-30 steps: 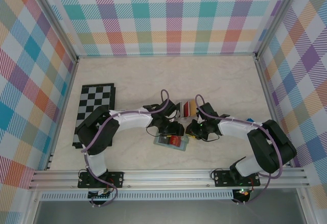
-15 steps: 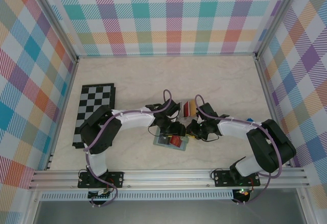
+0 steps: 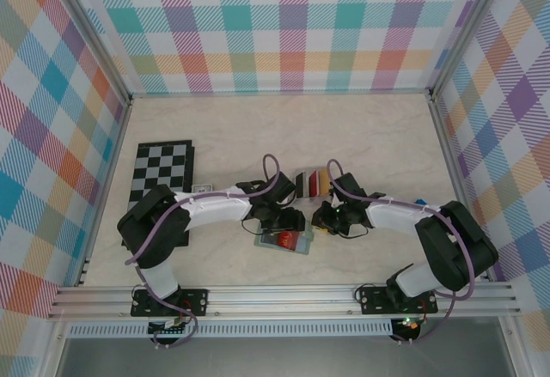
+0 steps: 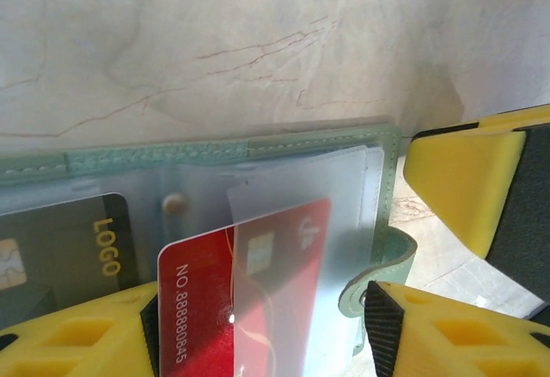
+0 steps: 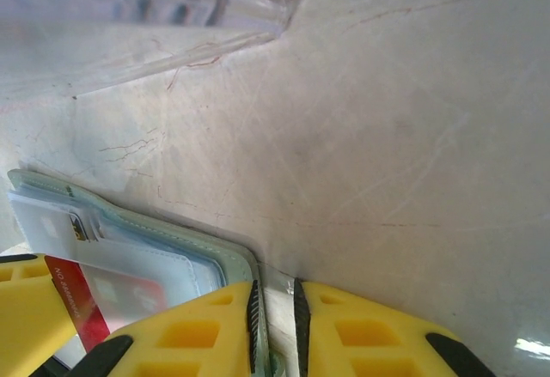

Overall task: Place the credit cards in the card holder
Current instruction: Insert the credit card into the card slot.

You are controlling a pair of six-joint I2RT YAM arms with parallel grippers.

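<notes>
Card holder [image 4: 215,149] contains black card [image 4: 69,248] and partly sleeved red card [image 4: 198,308].

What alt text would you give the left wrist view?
A red credit card sits partly under a clear sleeve of the open sage-green card holder, with the left gripper open, a yellow finger on either side of it. A black card marked LOGO fills the neighbouring pocket; pale marbled table behind.
</notes>
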